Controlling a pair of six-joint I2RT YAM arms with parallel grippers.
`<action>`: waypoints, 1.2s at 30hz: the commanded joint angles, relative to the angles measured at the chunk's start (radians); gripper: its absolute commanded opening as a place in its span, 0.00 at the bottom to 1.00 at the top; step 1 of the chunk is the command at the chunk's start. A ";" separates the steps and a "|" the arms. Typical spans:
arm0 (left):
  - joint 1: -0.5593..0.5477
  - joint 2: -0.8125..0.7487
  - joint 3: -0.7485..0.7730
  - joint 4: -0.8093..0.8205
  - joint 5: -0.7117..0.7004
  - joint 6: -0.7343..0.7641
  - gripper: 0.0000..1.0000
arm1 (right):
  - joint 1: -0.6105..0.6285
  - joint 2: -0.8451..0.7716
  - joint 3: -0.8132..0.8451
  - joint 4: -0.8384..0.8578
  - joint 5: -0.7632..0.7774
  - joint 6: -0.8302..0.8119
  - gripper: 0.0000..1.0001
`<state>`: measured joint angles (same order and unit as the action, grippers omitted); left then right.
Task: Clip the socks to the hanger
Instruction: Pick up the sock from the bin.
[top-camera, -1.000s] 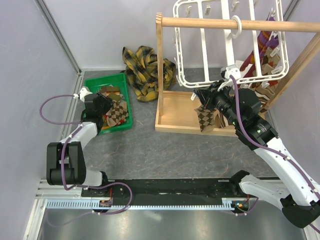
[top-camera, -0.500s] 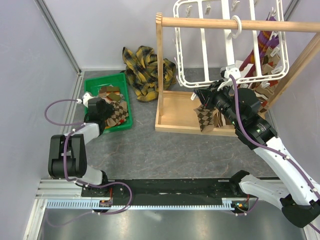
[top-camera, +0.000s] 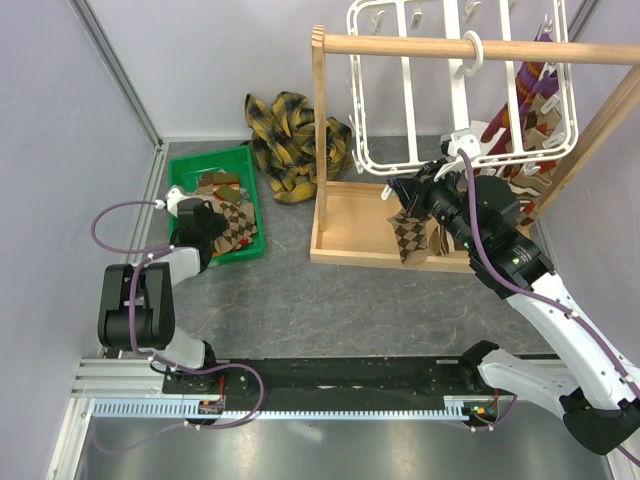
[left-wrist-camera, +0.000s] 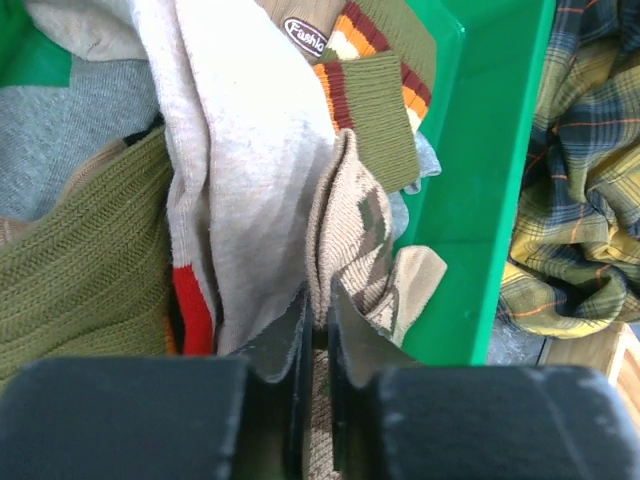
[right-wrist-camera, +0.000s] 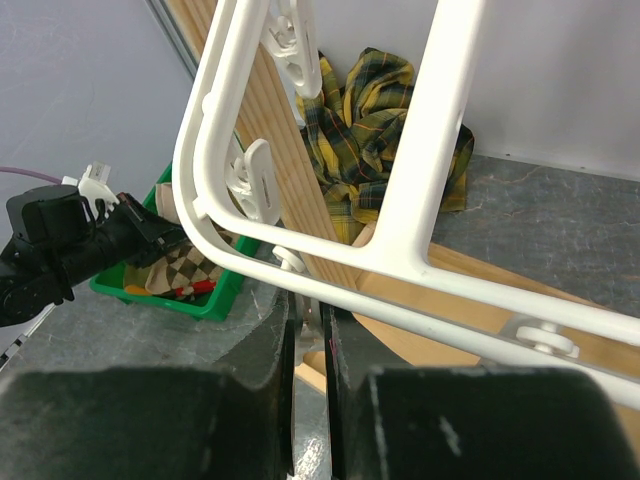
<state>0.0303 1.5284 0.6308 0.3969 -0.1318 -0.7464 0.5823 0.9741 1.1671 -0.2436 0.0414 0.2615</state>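
My left gripper (top-camera: 205, 222) (left-wrist-camera: 320, 300) reaches into the green bin (top-camera: 195, 162) and is shut on a fold of a beige argyle sock (left-wrist-camera: 345, 230). An olive sock with orange-red stripes (left-wrist-camera: 380, 110) and several others lie around it. My right gripper (top-camera: 403, 200) (right-wrist-camera: 308, 300) sits just under the lower left corner of the white hanger (top-camera: 458, 100) (right-wrist-camera: 405, 200), jaws almost together. A brown argyle sock (top-camera: 408, 238) shows below my right wrist over the wooden tray; the right wrist view hides this sock. More socks (top-camera: 530, 90) hang clipped at the hanger's right side.
The hanger hooks on the rod (top-camera: 400, 44) of a wooden rack with a tray base (top-camera: 350, 215). A yellow-and-black plaid cloth (top-camera: 290, 140) lies behind the bin. The bin's green wall (left-wrist-camera: 470, 200) stands right of my left fingers. A white clip (right-wrist-camera: 290, 262) dangles by my right fingertips.
The left gripper moved slightly down into the bin and closed on the beige argyle sock. The right arm and the brown argyle sock have stayed still.
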 joint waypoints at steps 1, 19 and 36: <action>-0.004 -0.088 0.039 0.031 -0.025 0.048 0.05 | -0.002 0.003 -0.006 -0.039 -0.008 -0.005 0.05; -0.003 -0.313 0.357 -0.268 0.310 0.352 0.02 | -0.002 0.011 0.020 -0.042 -0.040 -0.019 0.05; -0.314 -0.419 0.722 -0.788 0.686 0.708 0.02 | -0.004 0.029 0.037 -0.037 -0.129 -0.039 0.03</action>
<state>-0.1658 1.1240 1.2797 -0.2249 0.4770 -0.1879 0.5785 0.9844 1.1816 -0.2398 -0.0242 0.2443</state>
